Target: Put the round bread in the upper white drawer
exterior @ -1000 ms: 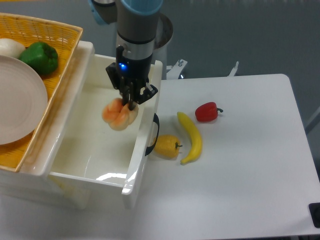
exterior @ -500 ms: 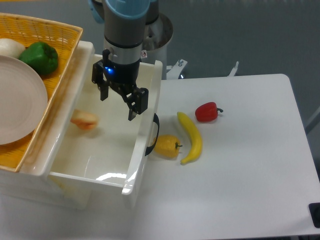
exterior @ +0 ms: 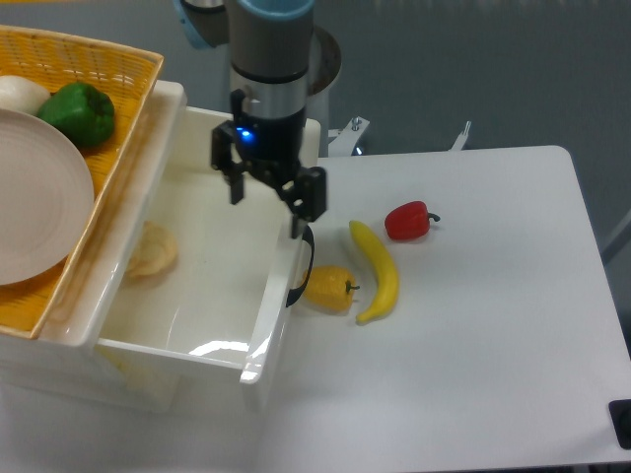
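Observation:
The round bread [exterior: 151,250], a pale tan lumpy roll, lies inside the upper white drawer [exterior: 272,325], against its left wall. The drawer is pulled out, with its dark handle [exterior: 304,266] on the front. My gripper [exterior: 266,207] hangs open above the drawer's right rim, to the right of the bread and apart from it, holding nothing.
A woven yellow basket [exterior: 118,158] at the left holds a pale plate [exterior: 35,197], a green pepper [exterior: 79,111] and a white round thing [exterior: 20,92]. On the white table lie a yellow pepper [exterior: 330,289], a banana [exterior: 379,271] and a red pepper [exterior: 409,220].
One second ago my gripper was shut on the bread over the drawer. It opened, the bread dropped and rolled to the drawer's left wall, and the gripper is still over the drawer.

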You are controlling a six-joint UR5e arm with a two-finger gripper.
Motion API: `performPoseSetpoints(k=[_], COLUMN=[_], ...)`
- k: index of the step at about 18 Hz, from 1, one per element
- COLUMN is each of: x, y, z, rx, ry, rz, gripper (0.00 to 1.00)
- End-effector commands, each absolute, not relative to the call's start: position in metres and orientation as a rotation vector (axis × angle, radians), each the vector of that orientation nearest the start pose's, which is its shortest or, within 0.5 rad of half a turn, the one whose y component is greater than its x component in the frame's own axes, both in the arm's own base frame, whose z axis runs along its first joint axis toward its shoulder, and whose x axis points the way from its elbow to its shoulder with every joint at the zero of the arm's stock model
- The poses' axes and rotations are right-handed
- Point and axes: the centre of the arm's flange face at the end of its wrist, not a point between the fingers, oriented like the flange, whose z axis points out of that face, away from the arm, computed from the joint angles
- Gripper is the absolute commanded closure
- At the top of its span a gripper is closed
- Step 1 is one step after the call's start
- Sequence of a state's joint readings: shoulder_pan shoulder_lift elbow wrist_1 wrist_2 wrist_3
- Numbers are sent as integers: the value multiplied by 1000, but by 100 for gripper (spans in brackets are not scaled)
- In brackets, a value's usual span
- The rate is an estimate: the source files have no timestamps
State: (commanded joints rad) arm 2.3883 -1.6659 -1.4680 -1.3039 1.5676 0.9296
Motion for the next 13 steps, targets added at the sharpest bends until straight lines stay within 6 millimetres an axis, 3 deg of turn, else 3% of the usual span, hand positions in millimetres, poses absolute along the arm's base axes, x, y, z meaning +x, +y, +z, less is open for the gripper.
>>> performPoseSetpoints(k=[3, 11, 13], x=[-347, -454, -471], y=[464, 413, 407], z=[509, 444, 428], rx=[-2965, -3080, -3093], ry=[137, 229, 233], rz=[307, 225, 201], gripper=[0, 0, 0])
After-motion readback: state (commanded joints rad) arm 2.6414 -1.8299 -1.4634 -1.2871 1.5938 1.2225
